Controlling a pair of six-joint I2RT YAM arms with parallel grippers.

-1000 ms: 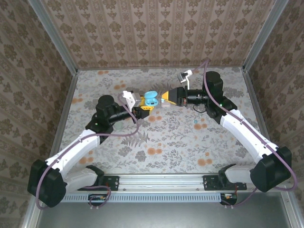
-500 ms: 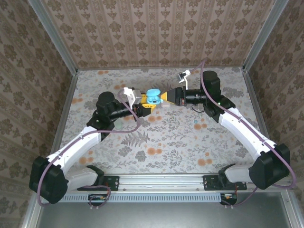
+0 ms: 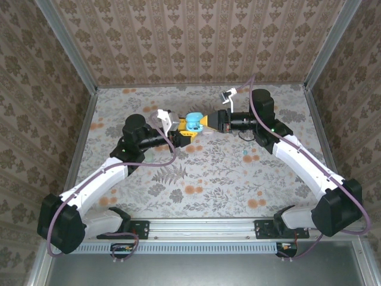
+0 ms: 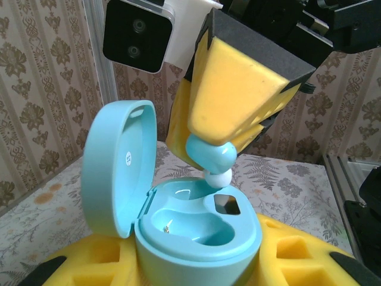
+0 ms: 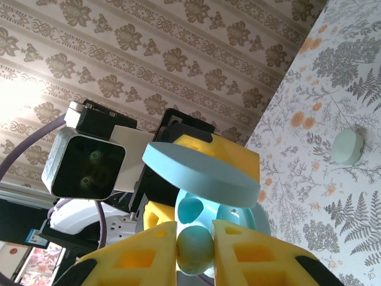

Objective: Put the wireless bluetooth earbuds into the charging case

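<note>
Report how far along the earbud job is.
Done: the charging case is open, lid up, gripped by the left gripper.
In hand: the right gripper pinches a teal earbud, its white tip just over a well, not seated.
Left: both wells look empty, so seat this one, fetch what is probably the second earbud, a small teal piece lying on the table, then shut the lid.
</note>
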